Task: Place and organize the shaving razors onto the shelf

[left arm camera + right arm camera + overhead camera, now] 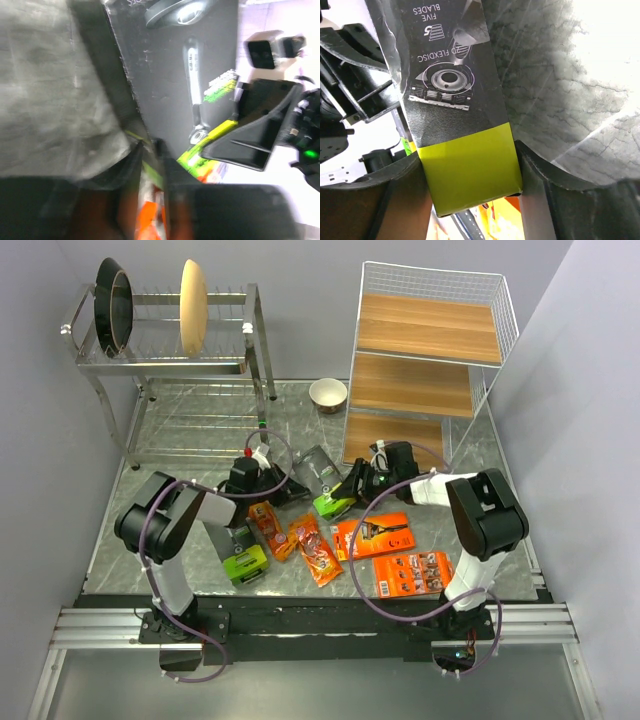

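Right fingers (542, 172) are closed on the lime-green end of a dark grey box (451, 75). One dark finger is pressed to each side, so the box is clamped btwn them. The box is flat matte cardboard w/ white print & a round razor-head graphic. Its green end is plain & slightly crumpled at the corner.

Left fingers (127, 170) are seen blurred & nearly together at the same box's side edge, near its green end, w/ a thin lime-green strip btwn them. Whether anything is gripped cannot be told.

From above, the held box is seen low over the grey marbled surface (200, 440), just in front of the shelf (430, 325), a white wire frame w/ three brown wooden boards.

The other packs lie flat on the surface nearer the arm bases:
- a second grey box (245, 562), lime-ended, by the left arm
- a narrow orange blister pack (268, 528) & a second blister pack (315, 552), both glossy
- a flat orange card (375, 537) & a second orange card (410, 573) on the right
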Robot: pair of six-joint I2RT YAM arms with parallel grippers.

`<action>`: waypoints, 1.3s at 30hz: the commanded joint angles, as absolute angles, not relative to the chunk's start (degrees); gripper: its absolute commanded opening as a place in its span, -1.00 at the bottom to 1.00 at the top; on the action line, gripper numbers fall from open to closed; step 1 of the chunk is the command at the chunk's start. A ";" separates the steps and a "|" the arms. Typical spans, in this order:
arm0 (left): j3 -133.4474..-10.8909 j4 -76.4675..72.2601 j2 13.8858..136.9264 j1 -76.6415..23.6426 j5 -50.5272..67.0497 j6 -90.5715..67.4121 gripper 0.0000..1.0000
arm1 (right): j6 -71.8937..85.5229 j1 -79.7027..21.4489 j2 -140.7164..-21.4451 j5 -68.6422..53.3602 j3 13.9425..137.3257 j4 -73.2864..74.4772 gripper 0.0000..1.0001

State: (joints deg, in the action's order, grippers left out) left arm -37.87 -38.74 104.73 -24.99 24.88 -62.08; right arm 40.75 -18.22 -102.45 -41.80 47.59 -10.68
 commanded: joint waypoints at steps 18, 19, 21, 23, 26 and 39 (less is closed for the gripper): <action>-43.68 -11.34 106.96 -28.74 18.55 -34.63 0.57 | 21.36 6.23 -66.99 -50.10 36.57 16.00 -0.55; -44.73 -11.25 107.05 -29.18 18.20 -34.11 0.58 | 21.97 8.59 -66.54 -50.53 35.26 15.39 -0.56; -45.70 -10.73 107.49 -30.14 17.75 -33.05 0.58 | 24.86 10.89 -64.87 -50.80 33.58 13.81 -0.56; -46.67 -9.93 107.84 -31.02 18.02 -31.82 0.58 | 29.41 14.22 -62.59 -51.85 30.25 9.16 -0.56; -46.67 -7.75 108.02 -31.46 18.80 -30.06 0.57 | 34.69 16.51 -60.13 -52.47 26.64 2.39 -0.56; -45.62 -0.70 105.03 -32.08 19.25 -24.96 0.58 | 51.23 21.00 -64.41 -47.56 24.43 -23.89 -0.56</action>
